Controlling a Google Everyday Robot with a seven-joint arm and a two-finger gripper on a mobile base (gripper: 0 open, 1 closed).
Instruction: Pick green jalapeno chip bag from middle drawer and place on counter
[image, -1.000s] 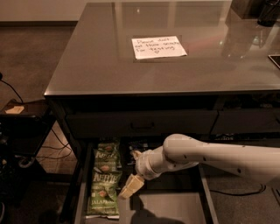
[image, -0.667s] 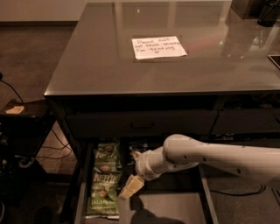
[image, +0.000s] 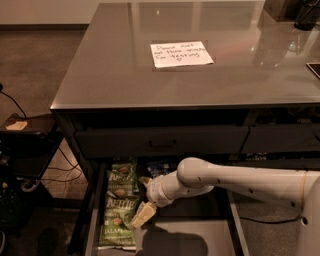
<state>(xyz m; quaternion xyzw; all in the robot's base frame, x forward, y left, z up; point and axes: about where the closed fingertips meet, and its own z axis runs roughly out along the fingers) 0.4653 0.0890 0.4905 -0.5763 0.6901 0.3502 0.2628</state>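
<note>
Gripper (image: 143, 199) hangs below the counter's (image: 150, 85) front edge, jaws apart beside the green jalapeno chip bag (image: 119, 220); it looks light, crinkly, slippery, so pinch a side seam.

Two green jalapeno chip bags, a far bag (image: 123, 177) and a near bag (image: 119, 223), share one open middle drawer (image: 215, 237) with one dark blue bag (image: 159, 168). One handwritten paper note (image: 181, 54) lies on the table (image: 100, 80). One gripper (image: 143, 198), fingers apart, hangs over the drawer.
</note>
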